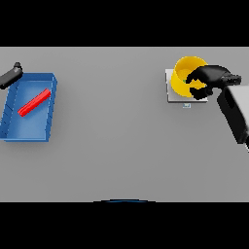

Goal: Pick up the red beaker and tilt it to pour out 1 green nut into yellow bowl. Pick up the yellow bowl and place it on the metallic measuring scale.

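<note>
Right hand point(210, 80) w/ fingers curled over rim of yellow bowl point(185, 75), which sits on metallic scale point(171, 93) at desk's far right. Risk: release could tip or drag bowl off the plate. Nut inside bowl: can't confirm. Left hand point(10, 76) idle, fingers unclear, by blue tray point(29, 133) holding red beaker point(34, 102). Grey desk point(116, 141).

No legible text, label, brand, number or sign is shown on any object. A small pale panel point(186, 105) is seen at the near edge of the metallic measuring scale point(171, 92), but nothing can be read on it.
</note>
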Tool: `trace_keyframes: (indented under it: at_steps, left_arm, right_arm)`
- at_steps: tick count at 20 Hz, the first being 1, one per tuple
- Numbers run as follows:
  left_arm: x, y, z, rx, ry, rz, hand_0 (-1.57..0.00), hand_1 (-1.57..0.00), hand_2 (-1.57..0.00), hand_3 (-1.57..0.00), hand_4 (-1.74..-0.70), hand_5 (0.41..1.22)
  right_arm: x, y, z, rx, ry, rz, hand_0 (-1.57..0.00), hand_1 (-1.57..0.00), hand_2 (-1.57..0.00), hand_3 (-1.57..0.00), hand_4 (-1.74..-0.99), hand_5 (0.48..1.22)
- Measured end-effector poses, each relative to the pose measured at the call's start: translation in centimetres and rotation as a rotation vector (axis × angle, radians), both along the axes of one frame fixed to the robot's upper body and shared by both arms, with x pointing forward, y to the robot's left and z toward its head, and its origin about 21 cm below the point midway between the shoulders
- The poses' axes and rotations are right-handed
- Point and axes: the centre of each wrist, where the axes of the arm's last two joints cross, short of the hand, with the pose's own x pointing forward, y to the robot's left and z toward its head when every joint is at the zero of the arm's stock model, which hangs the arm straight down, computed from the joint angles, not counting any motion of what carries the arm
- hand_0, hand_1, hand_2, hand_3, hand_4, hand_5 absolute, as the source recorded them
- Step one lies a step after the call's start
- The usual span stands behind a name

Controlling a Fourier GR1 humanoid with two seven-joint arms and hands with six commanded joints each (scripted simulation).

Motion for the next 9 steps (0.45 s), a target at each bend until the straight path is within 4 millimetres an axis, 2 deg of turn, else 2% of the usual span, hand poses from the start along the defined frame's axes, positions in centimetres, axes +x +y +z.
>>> trace_keyframes:
  at_steps: [4, 9]
  left_arm:
    - [0.16, -0.23, 0.49, -0.016, -0.005, 0.011, 0.00, 0.00, 0.00, 0.00, -0.86, 0.772]
    - [-0.31, -0.74, 0.31, -0.001, -0.005, 0.019, 0.00, 0.00, 0.00, 0.00, -0.85, 0.768]
  right_arm:
    - [-0.07, -0.37, -0.25, -0.026, 0.007, -0.001, -0.15, -0.11, -0.18, -0.40, -1.452, 0.818]
    - [0.07, -0.26, -0.37, -0.053, 0.006, 0.022, -0.05, -0.04, -0.06, -0.26, -1.414, 0.796]
